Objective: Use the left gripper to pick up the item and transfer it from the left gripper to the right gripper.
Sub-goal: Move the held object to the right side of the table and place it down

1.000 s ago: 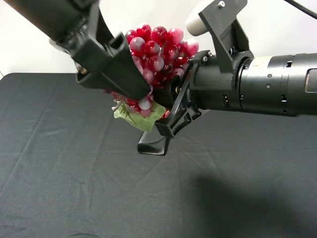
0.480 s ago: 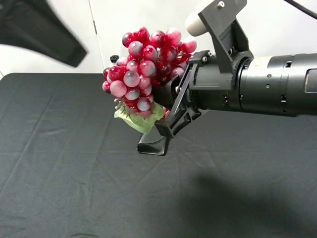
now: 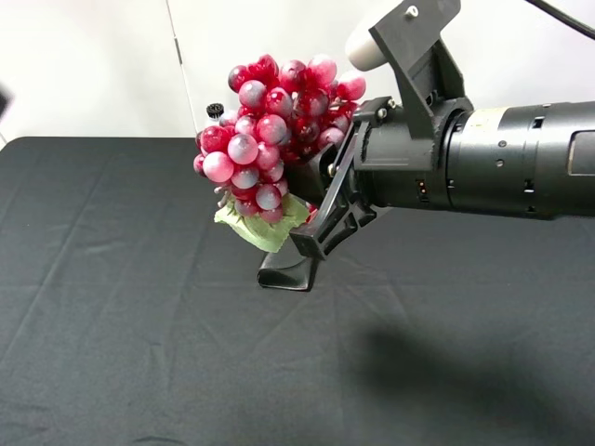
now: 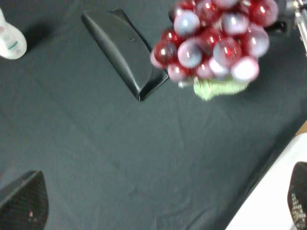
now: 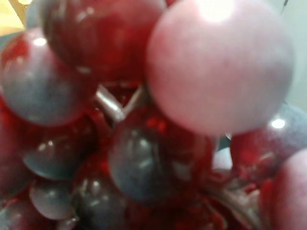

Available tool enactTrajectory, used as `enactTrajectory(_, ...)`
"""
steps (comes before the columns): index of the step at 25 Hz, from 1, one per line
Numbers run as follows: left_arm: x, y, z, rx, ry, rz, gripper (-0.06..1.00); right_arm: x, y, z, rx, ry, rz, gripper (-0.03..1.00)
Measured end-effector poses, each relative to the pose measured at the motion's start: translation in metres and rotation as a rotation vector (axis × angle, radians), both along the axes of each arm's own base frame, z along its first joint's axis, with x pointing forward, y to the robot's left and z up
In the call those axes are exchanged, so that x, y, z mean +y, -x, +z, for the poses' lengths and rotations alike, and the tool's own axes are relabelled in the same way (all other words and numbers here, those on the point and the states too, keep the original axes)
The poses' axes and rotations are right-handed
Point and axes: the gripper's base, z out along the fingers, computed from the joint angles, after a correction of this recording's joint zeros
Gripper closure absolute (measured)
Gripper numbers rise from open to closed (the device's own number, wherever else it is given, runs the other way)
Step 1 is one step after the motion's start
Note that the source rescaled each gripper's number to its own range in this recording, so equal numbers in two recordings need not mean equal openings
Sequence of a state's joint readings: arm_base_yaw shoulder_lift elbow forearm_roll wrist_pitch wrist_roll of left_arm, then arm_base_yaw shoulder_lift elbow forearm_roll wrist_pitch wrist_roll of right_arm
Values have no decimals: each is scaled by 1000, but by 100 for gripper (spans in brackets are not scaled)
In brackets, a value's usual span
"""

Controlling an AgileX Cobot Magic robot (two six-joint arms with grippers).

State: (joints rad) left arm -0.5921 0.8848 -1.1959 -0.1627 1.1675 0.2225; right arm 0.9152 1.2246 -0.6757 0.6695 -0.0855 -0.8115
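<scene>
The item, a bunch of glossy red-purple grapes (image 3: 270,130) with a green leaf (image 3: 265,226), hangs in the air above the black table. My right gripper (image 3: 321,190) is shut on its right side and holds it alone. In the right wrist view the grapes (image 5: 144,120) fill the picture, pressed close to the camera. My left gripper (image 4: 160,206) is open and empty, with its two fingertips (image 4: 24,201) far apart. It has left the exterior high view. From its wrist view the grapes (image 4: 216,40) hang well away from it, held from the far side.
A black glasses case (image 4: 124,50) lies on the black cloth under the grapes, and its end shows below the right gripper (image 3: 286,274). A white bottle (image 4: 10,40) stands at the back; its black cap (image 3: 216,110) peeks out behind the grapes. The table's edge (image 4: 268,177) borders white ground.
My left gripper let go of the grapes and pulled away up and to the left, out of the exterior view. The right gripper keeps the bunch in the same place.
</scene>
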Motion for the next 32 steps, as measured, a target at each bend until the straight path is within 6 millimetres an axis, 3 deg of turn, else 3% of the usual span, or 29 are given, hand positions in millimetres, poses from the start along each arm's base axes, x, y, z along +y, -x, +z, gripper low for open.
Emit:
enactTrajectory(7, 33, 46, -33, -21, 25, 39, -5, 0, 0, 0, 20, -17, -11, 86)
enactTrajectory(10, 46, 66, -46, -52, 50, 44, -5, 0, 0, 0, 22, -18, -11, 94)
enactTrajectory(18, 76, 109, -90, -153, 123, 45, -5, 0, 0, 0, 25, -17, -10, 94)
enactTrajectory(25, 81, 115, -139, -144, 111, 59, -5, 0, 0, 0, 25, -17, -10, 96)
enactTrajectory(32, 81, 110, -146, -173, 112, 88, -5, 0, 0, 0, 25, -17, -10, 96)
